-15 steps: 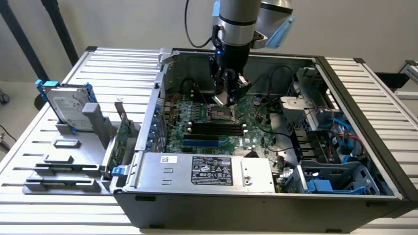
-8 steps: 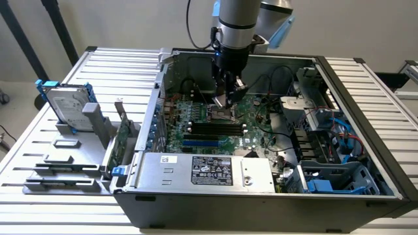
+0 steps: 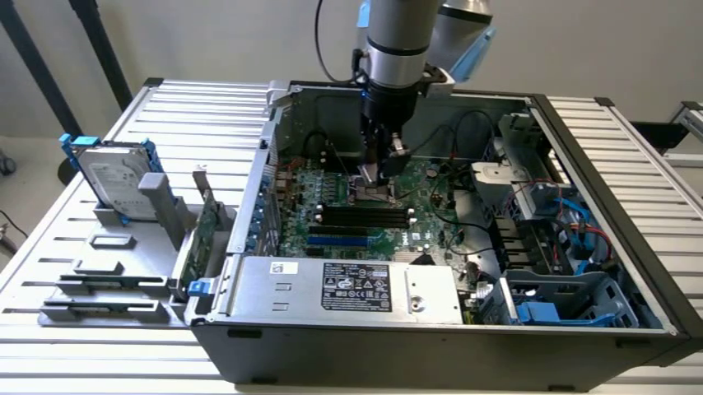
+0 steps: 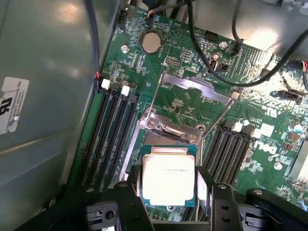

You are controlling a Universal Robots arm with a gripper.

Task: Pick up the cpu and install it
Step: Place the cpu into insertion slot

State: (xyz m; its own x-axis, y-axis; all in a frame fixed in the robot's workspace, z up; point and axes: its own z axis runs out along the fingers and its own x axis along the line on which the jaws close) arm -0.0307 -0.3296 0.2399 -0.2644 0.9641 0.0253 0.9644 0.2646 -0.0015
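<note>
Exterior view: ribbed metal table (image 3: 621, 156), pale wall behind. Open computer case (image 3: 439, 350) lies on its side on the table, green motherboard (image 3: 363, 222) facing up, boxed power supply (image 3: 341, 288) along the near edge. On the exterior view's left, outside the case, a hard drive (image 3: 110, 177) with blue brackets stands upright in grey holder blocks (image 3: 110, 271). The arm (image 3: 396, 49) comes straight down into the case; the gripper (image 3: 379, 174) is low over the middle of the board. Wrist view: grey case wall (image 4: 43, 72) with a white label (image 4: 12, 103); motherboard (image 4: 269, 72) with coin cell (image 4: 150, 42), black cables (image 4: 211, 67), and memory slots (image 4: 108, 130) on either side of the socket (image 4: 168, 130). The socket's silver load plate (image 4: 192, 85) is swung open. The cpu (image 4: 168, 174), silver top up, is held level in the air above the socket, between the gripper (image 4: 168, 187) tips. Black fingers (image 4: 129, 198) stand wide apart, one against each of two opposite edges of the cpu, gripping it. The chip is not yet seated in the socket.
</note>
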